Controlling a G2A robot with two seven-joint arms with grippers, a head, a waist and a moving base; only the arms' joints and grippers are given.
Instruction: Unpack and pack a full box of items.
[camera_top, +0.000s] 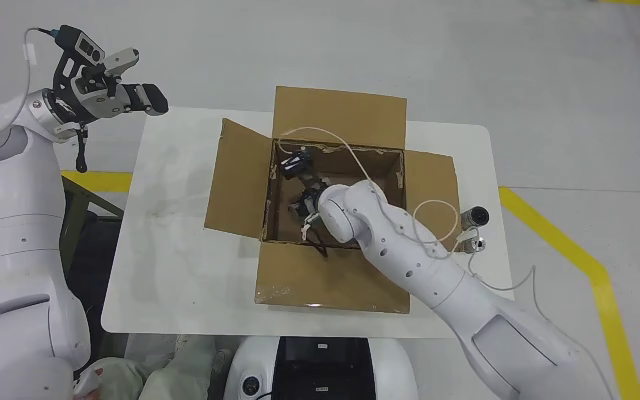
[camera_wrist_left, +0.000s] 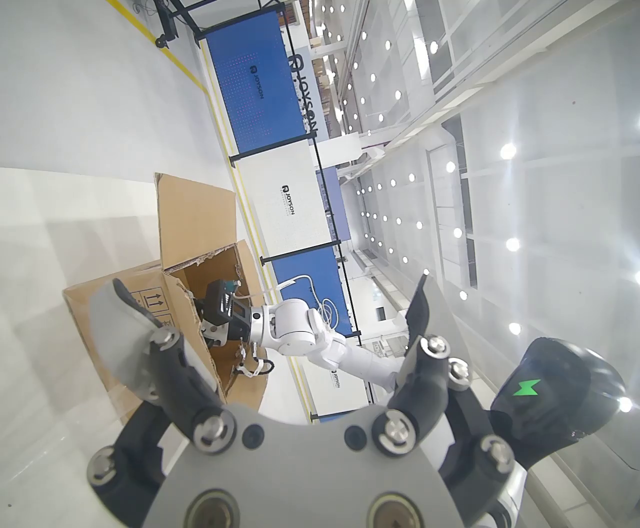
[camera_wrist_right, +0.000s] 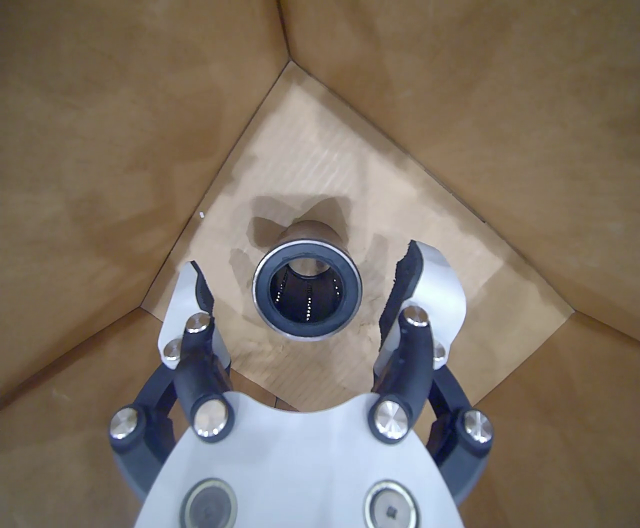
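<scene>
We are logging the cardboard box (camera_top: 340, 115) sitting in the middle of the white counter (camera_top: 170, 250), its four flaps folded outward. The right arm is slanting down into the box, and the right tool (camera_wrist_right: 303, 257) is hanging low inside, facing the box floor. Its fingers (camera_wrist_right: 440, 280) are standing wide apart and are gripping nothing. Between them, touching neither, a metal cylinder (camera_wrist_right: 307, 329) with a black end ring is standing upright on the bare cardboard floor. We are looking straight down its hollow bore, and it is casting a soft shadow toward one corner of the box.

The left tool (camera_top: 148, 97) is hovering beyond the counter's far left corner, well apart from the box, with its fingers (camera_wrist_left: 120, 320) likewise spread wide and carrying nothing.

On the counter just beside the box's right flap, two small parts are lying: a dark-ended cylinder (camera_top: 478, 215) and, nearer the robot, a smaller silvery piece (camera_top: 472, 243). We are not able to tell whether either is touching the flap.
</scene>
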